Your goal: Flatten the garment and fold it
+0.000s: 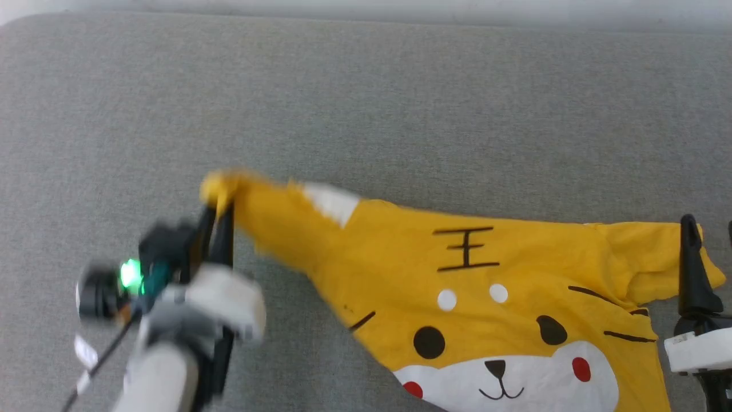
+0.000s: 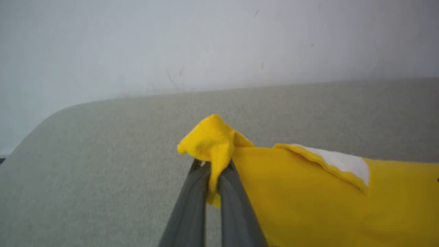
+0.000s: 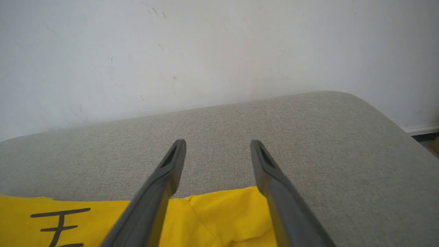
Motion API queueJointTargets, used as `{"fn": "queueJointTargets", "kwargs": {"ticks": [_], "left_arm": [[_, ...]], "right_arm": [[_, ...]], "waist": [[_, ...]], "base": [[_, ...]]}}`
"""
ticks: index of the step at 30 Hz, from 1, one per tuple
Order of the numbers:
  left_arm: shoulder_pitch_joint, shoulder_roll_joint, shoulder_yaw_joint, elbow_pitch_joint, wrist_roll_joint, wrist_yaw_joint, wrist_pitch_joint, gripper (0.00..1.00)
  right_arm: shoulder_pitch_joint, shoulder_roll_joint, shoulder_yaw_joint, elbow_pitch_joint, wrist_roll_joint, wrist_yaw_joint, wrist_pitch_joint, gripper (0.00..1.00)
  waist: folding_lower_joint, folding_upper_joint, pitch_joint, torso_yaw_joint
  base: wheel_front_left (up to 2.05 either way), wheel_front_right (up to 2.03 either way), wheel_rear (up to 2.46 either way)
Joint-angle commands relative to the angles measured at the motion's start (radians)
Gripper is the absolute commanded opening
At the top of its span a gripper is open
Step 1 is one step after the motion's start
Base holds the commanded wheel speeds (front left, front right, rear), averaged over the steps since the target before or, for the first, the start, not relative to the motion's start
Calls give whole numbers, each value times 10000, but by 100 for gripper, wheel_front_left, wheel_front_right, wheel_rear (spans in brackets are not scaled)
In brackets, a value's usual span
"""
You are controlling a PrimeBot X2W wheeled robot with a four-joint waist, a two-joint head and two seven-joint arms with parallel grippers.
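While the garment (image 1: 486,309) lay on the grey pad (image 1: 366,103), its left tip was pinched by the closed left gripper (image 2: 212,164). The right gripper (image 3: 217,145) was held wide and empty over the right sleeve, judged to be grasped next for flattening.

left gripper (image 1: 220,210): two long dark grey fingers (image 2: 192,212), slim and tapering; black housing (image 1: 166,246) behind, green light (image 1: 130,273) at its 9 o'clock, thin black cable (image 1: 103,357) trailing toward 7 o'clock; pale forearm (image 1: 160,377); right gripper (image 3: 218,144): matching fingers with hollowed tips, white block (image 1: 697,346) at base
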Motion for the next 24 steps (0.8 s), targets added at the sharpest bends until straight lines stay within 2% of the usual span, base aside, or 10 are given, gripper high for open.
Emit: {"fn": "queueJointTargets", "kwargs": {"ticks": [1,5,8,9,10,12,15,20,24], "left_arm": [[676,-60,12,-96,-245,79,243,0],[2799,-334,-70,-204,-1400,99,1200,0],[3589,-518,-133,79,-1982,59,1551,2],[3692,-550,-134,162,-2097,43,1606,59],[3767,-582,-126,247,-2194,61,1697,100],[3786,-539,-181,312,-2293,6,1941,100],[3444,-435,7,-88,-2259,-45,1652,100],[2816,-275,154,-1542,-2573,-436,1630,100],[1822,-25,78,-2200,-2054,-620,1474,100]], "right_arm": [[-31,31,33,-2,30,-9,42,100],[47,31,41,17,31,-9,147,100],[87,31,-28,1,-44,-9,245,100],[102,31,-49,-7,-64,-9,283,100],[105,31,-61,-18,-75,-9,323,100],[100,32,-48,-45,-107,-9,405,100],[82,32,3,-56,-129,-9,497,100],[76,32,140,-29,-137,-9,580,100],[104,32,198,41,-124,-9,569,100]], "waist": [[0,0,25,41],[0,0,105,141],[0,0,116,259],[0,0,99,305],[0,0,90,337],[0,0,56,397],[0,0,7,451],[0,0,-59,393],[0,0,-47,304]], "base": [[0,0,0],[0,0,0],[0,0,0],[0,0,0],[0,0,0],[0,0,0],[0,0,0],[0,0,0],[0,0,0]]}}
